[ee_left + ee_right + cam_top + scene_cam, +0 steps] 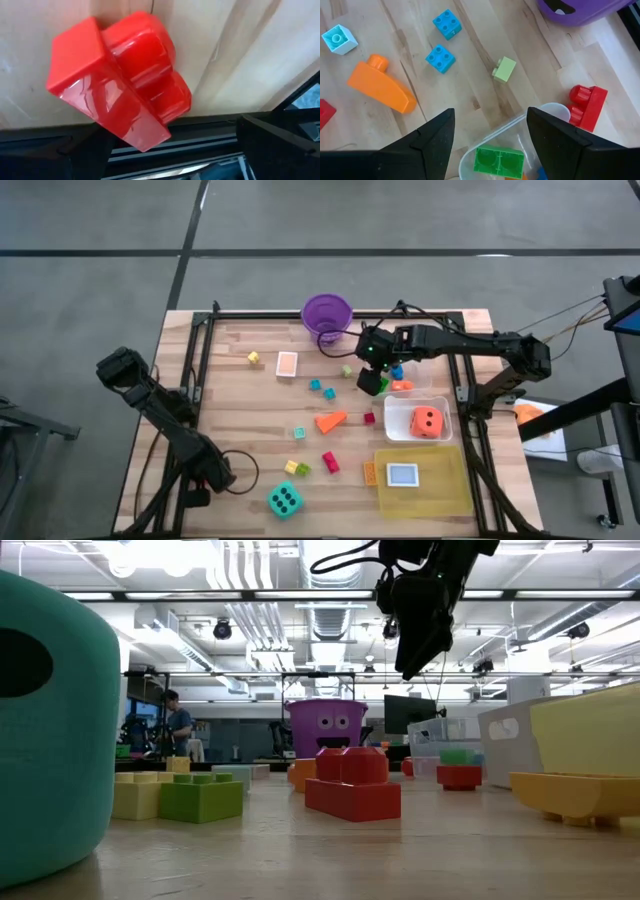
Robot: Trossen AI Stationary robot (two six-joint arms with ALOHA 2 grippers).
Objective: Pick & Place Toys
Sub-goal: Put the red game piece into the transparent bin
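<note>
While an orange die [427, 421] sits in a tub [443, 406], most blocks [322, 388] remain scattered; right gripper [490, 145] hovers apart, empty; left gripper [118, 367] low over a red block, open.

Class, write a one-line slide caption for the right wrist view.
Open right gripper hovers over a clear tub holding a green block, orange wedge nearby.

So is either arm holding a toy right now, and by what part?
No. The right gripper hangs with open, empty jaws above the clear tub holding a green block. The left gripper reaches for a red block, open, holding nothing.
</note>
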